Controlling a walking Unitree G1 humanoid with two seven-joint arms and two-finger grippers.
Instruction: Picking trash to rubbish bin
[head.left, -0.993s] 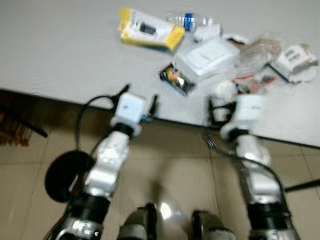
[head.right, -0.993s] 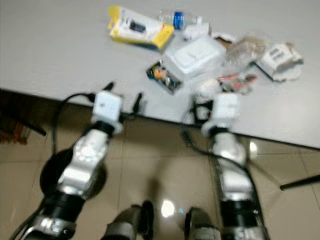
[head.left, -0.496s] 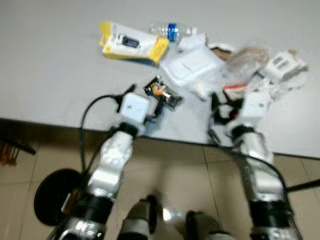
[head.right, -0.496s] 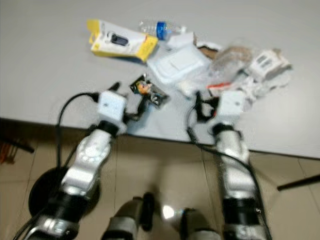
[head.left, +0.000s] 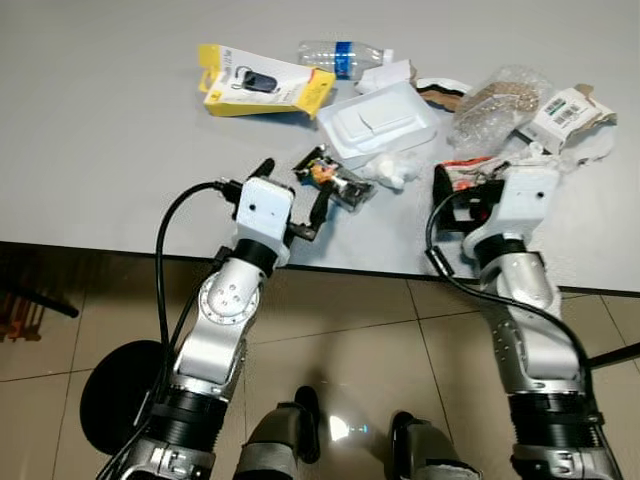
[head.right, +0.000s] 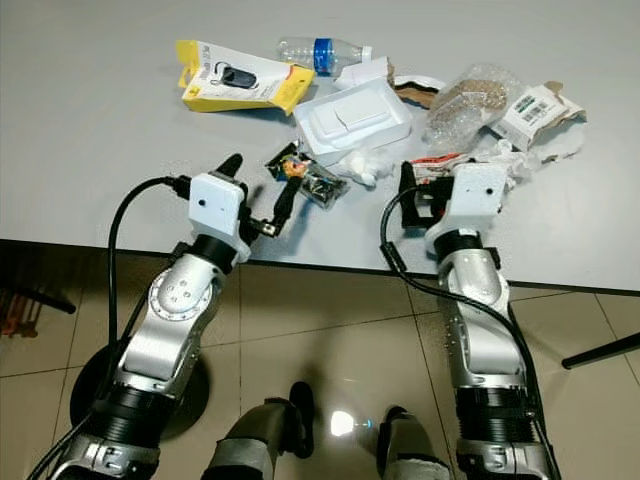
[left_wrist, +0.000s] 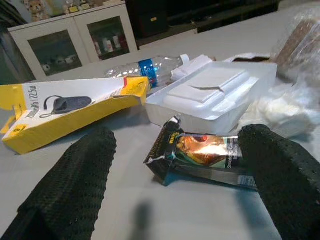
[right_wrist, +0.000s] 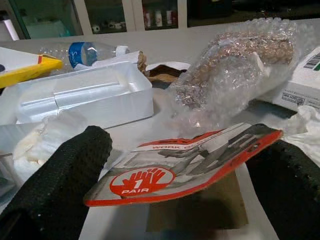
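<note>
Your left gripper (left_wrist: 170, 185) is spread wide with nothing between its fingers, and the dark foil snack wrapper (left_wrist: 205, 155) lies flat on the grey table (head.left: 110, 150) right in the gap ahead of it, near the centre of the left eye view, just below the white foam tray (head.left: 378, 122). Expect that wrapper to be almost weightless, thin, slick and crinkly; it will likely slide on the smooth tabletop if you only nudge it, so I would close across its narrow width near the crimped end, where the foil stands up a little. Your right gripper (right_wrist: 180, 195) is also held apart and empty, with the red-and-white glove card (right_wrist: 180, 167) lying between and just ahead of its fingers, at centre-right of the left eye view beside the bubble-wrap bag (head.left: 495, 92). The card looks light and stiffish, one edge raised off the table; that lifted edge seems the best place to pinch. Higher in the frame sit the yellow box (head.left: 262, 82) at upper left and the clear bottle (head.left: 340, 56) at upper centre, both well apart from either gripper.
</note>
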